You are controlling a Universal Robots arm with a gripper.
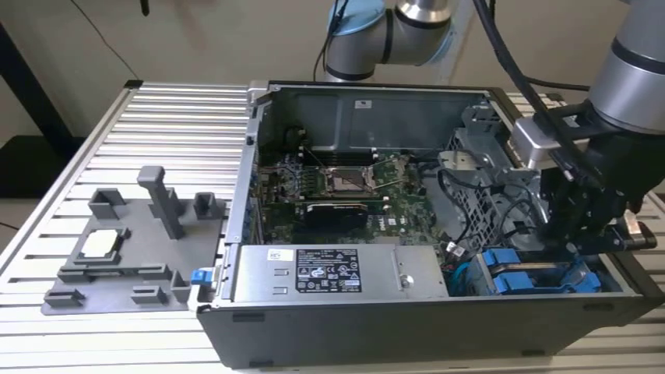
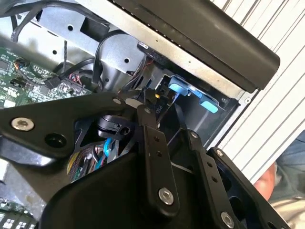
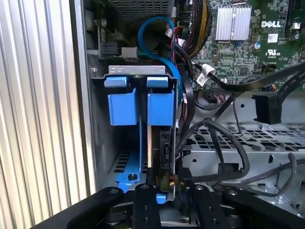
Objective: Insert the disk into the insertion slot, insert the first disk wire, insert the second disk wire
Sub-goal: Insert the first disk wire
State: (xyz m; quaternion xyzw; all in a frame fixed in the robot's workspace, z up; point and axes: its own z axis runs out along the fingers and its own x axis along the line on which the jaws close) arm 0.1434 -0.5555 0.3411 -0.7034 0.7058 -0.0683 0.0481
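- Seeing the claw (image 1: 566,238) low inside the case (image 1: 416,335), part open.
- Spotting the disk (image 1: 502,259) seated in the insertion slot (image 3: 138,70), eight o'clock from the claw, exterior view.

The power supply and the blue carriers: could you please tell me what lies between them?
Loose black cables lie between the power supply and the blue carriers, in the exterior view.

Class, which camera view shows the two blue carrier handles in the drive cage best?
The first wrist view: both blue carrier handles sit side by side, facing the camera, unblocked. The exterior view shows them as small, distant blue patches; the second wrist view catches just their tips.
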